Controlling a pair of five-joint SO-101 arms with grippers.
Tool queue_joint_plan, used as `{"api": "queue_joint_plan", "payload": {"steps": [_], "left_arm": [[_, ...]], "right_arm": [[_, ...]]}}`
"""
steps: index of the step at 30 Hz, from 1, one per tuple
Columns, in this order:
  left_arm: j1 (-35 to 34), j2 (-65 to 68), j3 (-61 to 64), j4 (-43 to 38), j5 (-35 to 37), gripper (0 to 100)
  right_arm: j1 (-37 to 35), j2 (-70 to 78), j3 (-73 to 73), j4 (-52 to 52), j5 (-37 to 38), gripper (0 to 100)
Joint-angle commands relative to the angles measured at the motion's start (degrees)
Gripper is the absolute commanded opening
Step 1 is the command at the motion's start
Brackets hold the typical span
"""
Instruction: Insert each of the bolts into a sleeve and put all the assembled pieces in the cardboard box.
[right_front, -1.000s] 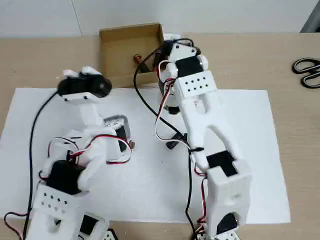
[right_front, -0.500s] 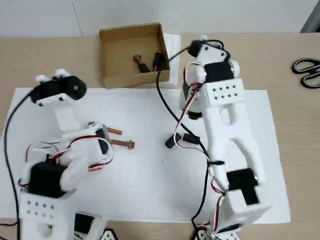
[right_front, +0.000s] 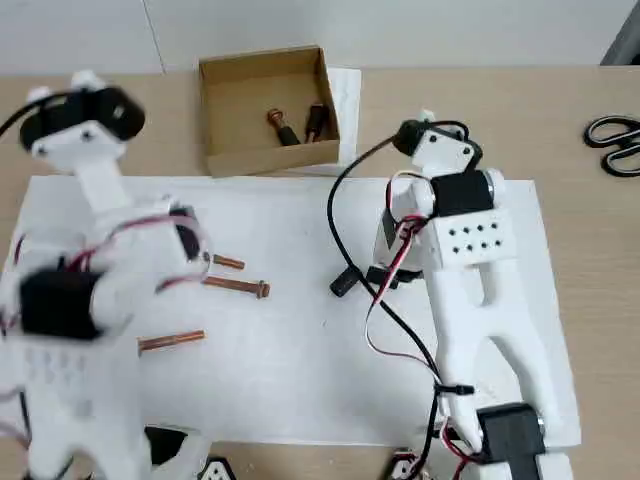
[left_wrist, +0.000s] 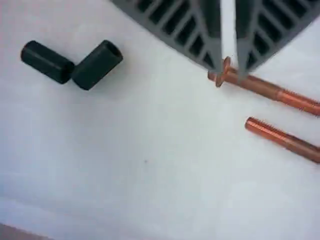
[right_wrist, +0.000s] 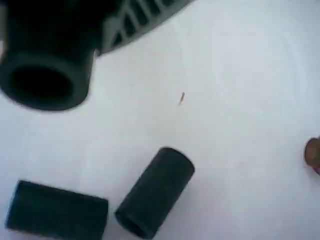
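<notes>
Three copper bolts lie on the white paper: one long (right_front: 237, 287), a short one (right_front: 228, 262) and another (right_front: 172, 341). My left gripper (left_wrist: 229, 64) hovers just over the long bolt (left_wrist: 265, 90) near its head, jaws shut to a thin slit with nothing between them. Two black sleeves (left_wrist: 47, 61) (left_wrist: 97, 64) lie side by side on the paper, and the high view has them at mid-table (right_front: 345, 282). My right gripper (right_wrist: 60, 55) is shut on a third sleeve (right_wrist: 47, 80), bore facing the camera, above those two (right_wrist: 155, 192). The cardboard box (right_front: 215, 120) holds an assembled bolt (right_front: 282, 127) and a dark piece (right_front: 318, 120).
The white paper sheet (right_front: 300, 380) covers most of the table between the arms. Black scissors (right_front: 612, 143) lie at the far right on the bare wood. Loose arm cables (right_front: 340, 200) loop over the paper near the sleeves.
The right arm has drawn back from over the box to above the sleeves on the paper. The left arm swung left and away, uncovering the three bolts.
</notes>
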Motion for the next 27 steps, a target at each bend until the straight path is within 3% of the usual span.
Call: {"api": "queue_joint_plan", "payload": {"steps": [1, 20, 27], "left_arm": [[-1.23, 7.47, -2.77, 1.32, 2.46, 1], [-1.85, 37.36, -1.19, 1.14, 14.42, 1], [-3.16, 40.88, -1.19, -5.45, 16.62, 1]], "right_arm": [[0.66, -4.09, 1.58, -0.84, 0.35, 0.2], [0.66, -4.62, 3.16, -1.19, 0.35, 0.2], [0.66, -4.62, 3.25, -1.19, 0.35, 0.2]]}}
